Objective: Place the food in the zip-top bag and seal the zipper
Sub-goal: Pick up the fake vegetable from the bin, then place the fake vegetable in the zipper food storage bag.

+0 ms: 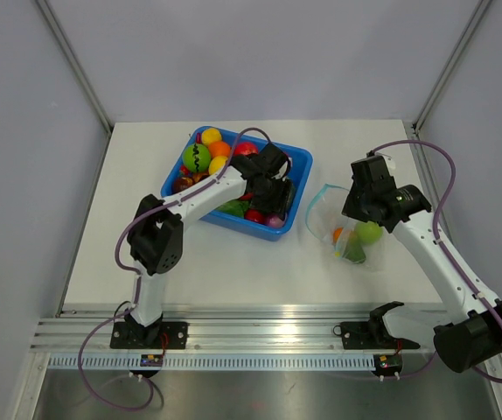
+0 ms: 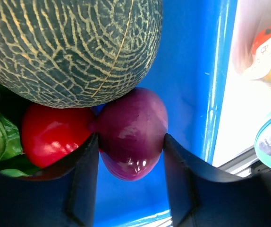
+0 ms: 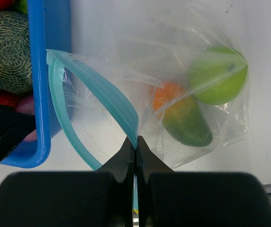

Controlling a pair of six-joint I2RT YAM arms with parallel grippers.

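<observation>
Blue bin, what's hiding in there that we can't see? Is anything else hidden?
- Top view: the left gripper and its arm cover whatever lies in the middle of the blue bin.
- Left wrist view: the melon is cut off by the top edge. The fingers squeeze the purple piece.
- Right wrist view: the orange piece in the bag is one end of a green fruit, blurred by crinkly plastic.

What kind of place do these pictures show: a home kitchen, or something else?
Most likely a robot lab workcell, not a kitchen. The left arm and right arm are bolted to an aluminium rail, plain grey panels wall the table in, and the food in the blue bin is toy.
</observation>
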